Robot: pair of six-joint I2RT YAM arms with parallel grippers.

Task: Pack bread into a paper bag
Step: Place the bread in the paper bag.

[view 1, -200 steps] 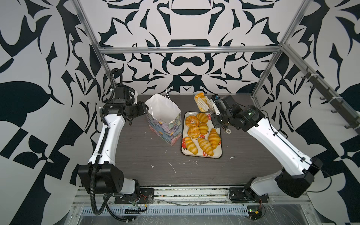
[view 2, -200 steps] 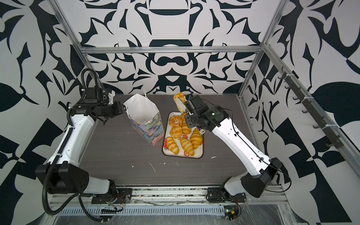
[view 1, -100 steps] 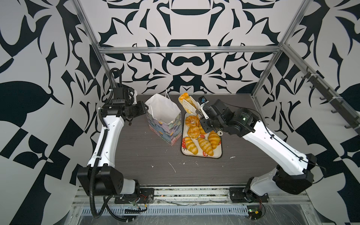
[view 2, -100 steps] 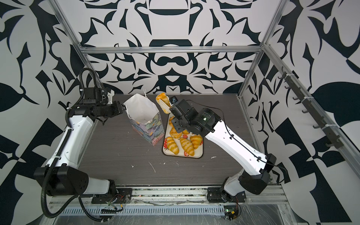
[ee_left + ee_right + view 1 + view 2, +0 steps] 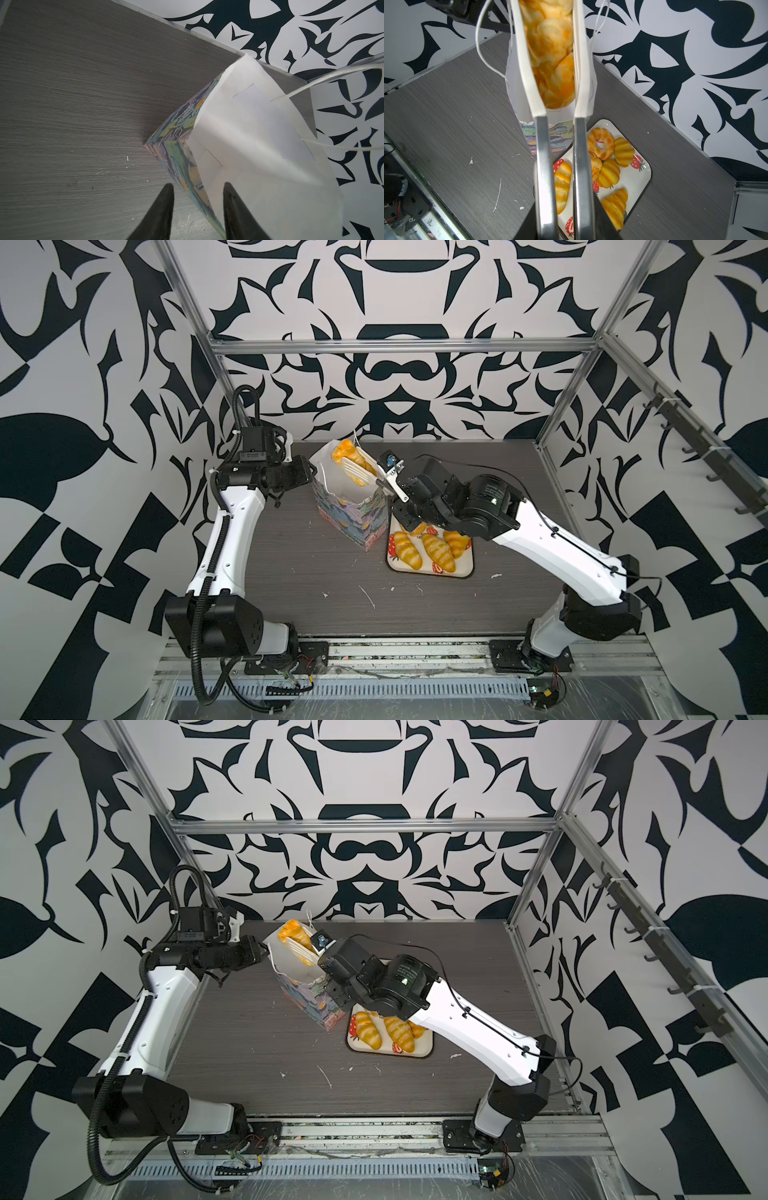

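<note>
The paper bag [image 5: 353, 514] [image 5: 311, 998] stands open on the table, left of the tray. My right gripper [image 5: 399, 489] [image 5: 564, 207] is shut on metal tongs [image 5: 365, 472] [image 5: 544, 145] with white tips. The tongs clamp one long, lumpy bread over the bag's open mouth. My left gripper [image 5: 309, 477] [image 5: 198, 187] is open at the bag's left rim, with one finger inside the white wall [image 5: 249, 145] and one outside. More bread [image 5: 438, 551] lies on the tray, including a ring bun [image 5: 601, 143].
The cream tray [image 5: 467, 568] [image 5: 645, 172] with strawberry print sits right of the bag, partly under my right arm. White cord handles [image 5: 477, 41] hang at the bag's mouth. White crumbs [image 5: 368, 597] dot the dark table in front. The patterned back wall is close behind the bag.
My right arm has swung left, carrying the long, lumpy bread in the tongs from over the tray's far end to over the bag's mouth. The left gripper has stayed at the bag's rim.
</note>
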